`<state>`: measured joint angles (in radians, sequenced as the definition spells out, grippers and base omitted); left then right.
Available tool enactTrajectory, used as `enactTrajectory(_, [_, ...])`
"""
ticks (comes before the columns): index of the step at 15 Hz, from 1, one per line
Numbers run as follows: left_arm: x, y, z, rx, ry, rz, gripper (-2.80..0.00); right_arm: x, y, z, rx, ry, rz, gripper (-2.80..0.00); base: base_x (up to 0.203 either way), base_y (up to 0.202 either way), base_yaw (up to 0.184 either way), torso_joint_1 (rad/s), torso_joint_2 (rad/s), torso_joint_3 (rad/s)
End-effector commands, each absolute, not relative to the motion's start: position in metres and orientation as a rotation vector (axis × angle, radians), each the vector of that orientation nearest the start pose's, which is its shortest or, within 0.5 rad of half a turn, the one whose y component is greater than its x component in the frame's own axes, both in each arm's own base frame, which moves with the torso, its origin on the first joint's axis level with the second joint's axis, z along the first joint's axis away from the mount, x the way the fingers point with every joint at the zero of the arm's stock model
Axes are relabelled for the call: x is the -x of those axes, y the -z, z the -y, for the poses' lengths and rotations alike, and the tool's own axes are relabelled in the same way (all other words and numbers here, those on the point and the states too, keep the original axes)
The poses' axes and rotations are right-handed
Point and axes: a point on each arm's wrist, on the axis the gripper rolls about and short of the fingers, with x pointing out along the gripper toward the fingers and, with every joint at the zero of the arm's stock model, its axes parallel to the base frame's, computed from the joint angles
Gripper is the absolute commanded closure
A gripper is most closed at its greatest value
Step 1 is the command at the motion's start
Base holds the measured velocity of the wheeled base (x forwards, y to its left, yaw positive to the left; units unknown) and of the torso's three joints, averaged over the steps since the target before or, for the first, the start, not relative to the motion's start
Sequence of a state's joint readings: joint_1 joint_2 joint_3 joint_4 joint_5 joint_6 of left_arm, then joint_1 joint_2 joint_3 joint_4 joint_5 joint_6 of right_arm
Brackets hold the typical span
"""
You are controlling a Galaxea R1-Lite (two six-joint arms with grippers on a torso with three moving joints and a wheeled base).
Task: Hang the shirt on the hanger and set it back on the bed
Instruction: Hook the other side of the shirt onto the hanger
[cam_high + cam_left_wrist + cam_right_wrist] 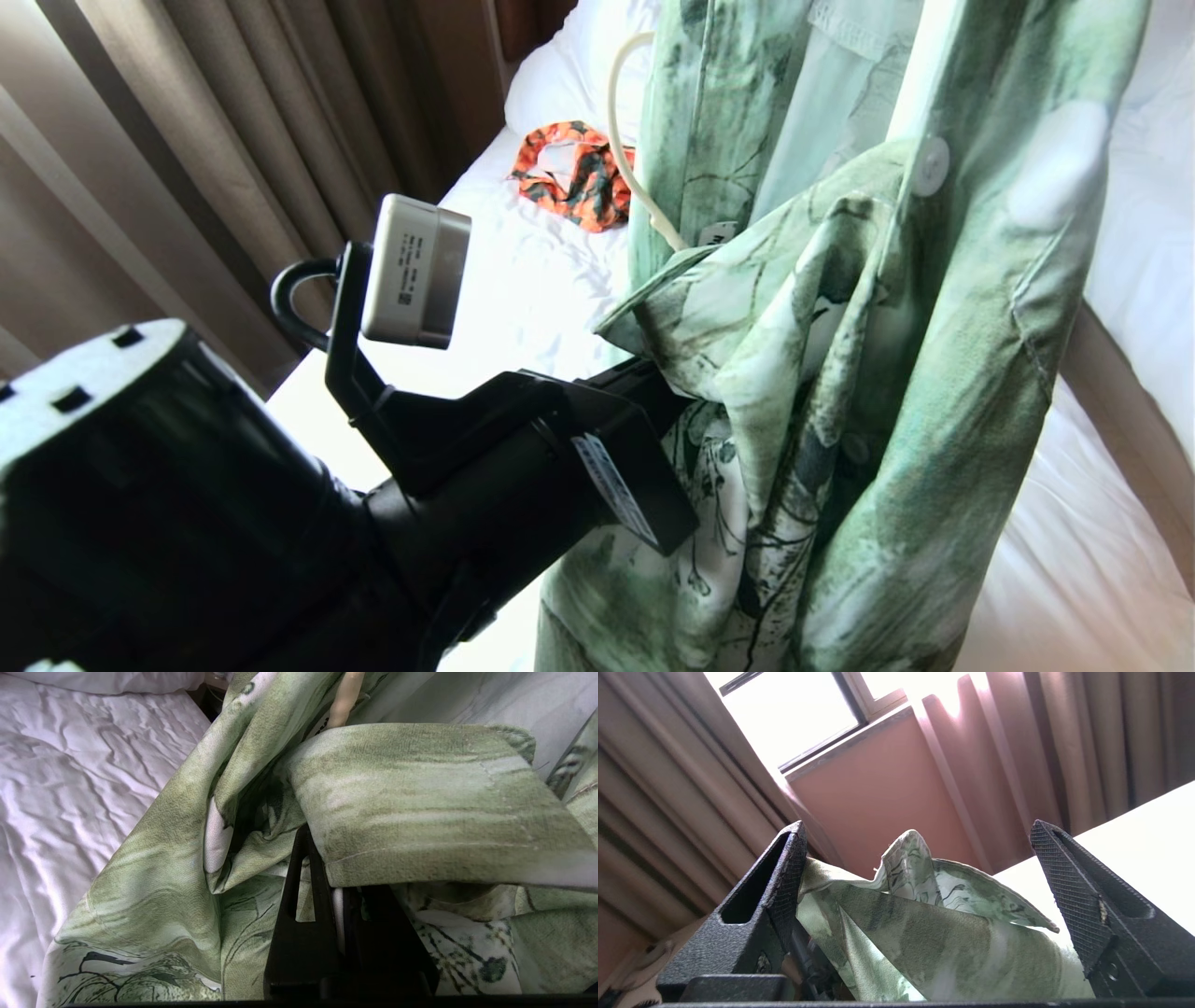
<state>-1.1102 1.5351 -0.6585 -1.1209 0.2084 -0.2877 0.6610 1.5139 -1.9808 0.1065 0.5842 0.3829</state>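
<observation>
Left gripper (327,891) is seen clamped on a fold of the shirt (840,373), the fingers closed tight under the collar flap at lower centre of the left wrist frame. Right gripper (920,896) is seen with jaws spread wide and nothing gripped; a loose fold of the shirt merely lies between the fingers.

Progress: the shirt is held up off the bed (523,280), filling the centre and right of the head frame. The hanger (624,149) is partly threaded, its cream wire emerging at the collar at upper centre. Whether both shoulders are seated cannot be told. Hanging is judged unfinished, and the return to the bed is not yet done.

Clearances: an orange-patterned garment (574,173) lies on the sheet at upper centre, right at the shirt's left edge in the view. Curtains (187,140) stand close along the left. Open sheet is available at centre left, below that garment, for setting down.
</observation>
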Motion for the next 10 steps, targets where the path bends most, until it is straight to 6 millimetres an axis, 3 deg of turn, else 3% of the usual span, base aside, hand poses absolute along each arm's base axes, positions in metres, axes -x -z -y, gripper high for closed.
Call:
enactTrajectory(1, [-0.119, -0.239, 0.229, 0.428, 0.922, 0.073, 0.00, -0.151, -0.479, -0.135, -0.391, -1.210, 0.129, -2.80, 0.000, 0.000, 0.000, 0.000, 0.00, 0.000])
enactTrajectory(4, [-0.118, -0.240, 0.228, 0.431, 0.923, 0.078, 0.00, -0.159, -0.455, -0.132, -0.346, -1.064, -0.098, -2.80, 0.000, 0.000, 0.000, 0.000, 0.00, 0.000])
enactTrajectory(7, [-0.118, -0.241, 0.228, 0.430, 0.923, 0.079, 0.00, -0.151, -0.425, -0.117, -0.087, -0.871, -0.307, -2.80, 0.000, 0.000, 0.000, 0.000, 0.00, 0.000])
enactTrajectory(10, [-0.118, -0.241, 0.227, 0.432, 0.923, 0.082, 0.00, -0.132, -0.395, -0.101, 0.173, -0.818, -0.563, -2.80, 0.000, 0.000, 0.000, 0.000, 0.00, 0.000])
